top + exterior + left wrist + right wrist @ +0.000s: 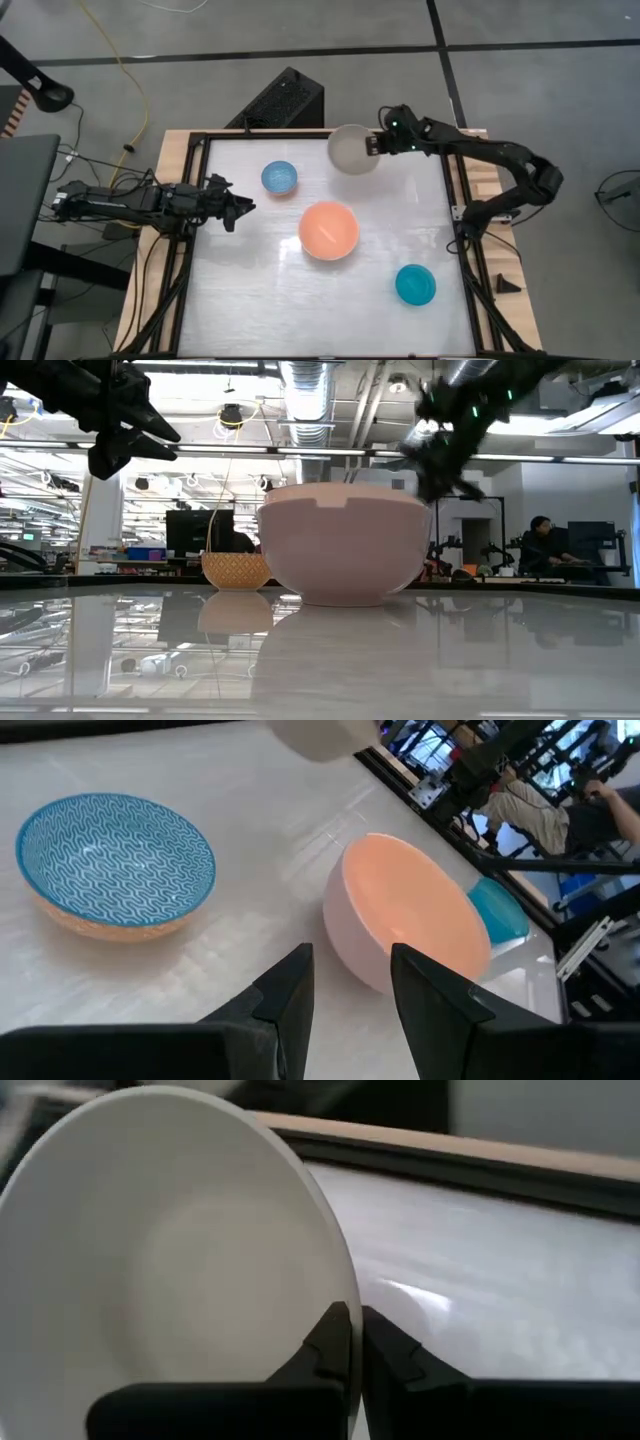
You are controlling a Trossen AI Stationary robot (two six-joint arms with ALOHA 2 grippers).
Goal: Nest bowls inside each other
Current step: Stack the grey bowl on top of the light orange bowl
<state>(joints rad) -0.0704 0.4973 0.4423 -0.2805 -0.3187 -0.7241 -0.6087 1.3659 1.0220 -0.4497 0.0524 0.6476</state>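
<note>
My right gripper (372,146) is shut on a pale grey-beige bowl (350,149) at the table's far edge. A salmon-pink bowl (328,230) stands on its base mid-table. It fills the middle of the low view (343,545). A light blue patterned bowl (279,177) sits to its far left and a teal bowl (415,284) near the right. My left gripper (350,980) hovers open at the left edge, pointing toward the salmon-pink bowl (410,920) and touching nothing. My right gripper pinches the grey-beige bowl's rim (345,1295) on its right-hand side, one finger inside the bowl and one outside. The fingers slant down from the table's right. The bowl (170,1250) is tilted, its hollow turned toward the wrist; it looks lifted off the table.
The black frame rail (320,133) runs along the table's far edge, under the held bowl. A black box (280,100) stands on the floor behind it. Bare tabletop (250,300) lies at the near left. A person (545,545) sits in the room beyond.
</note>
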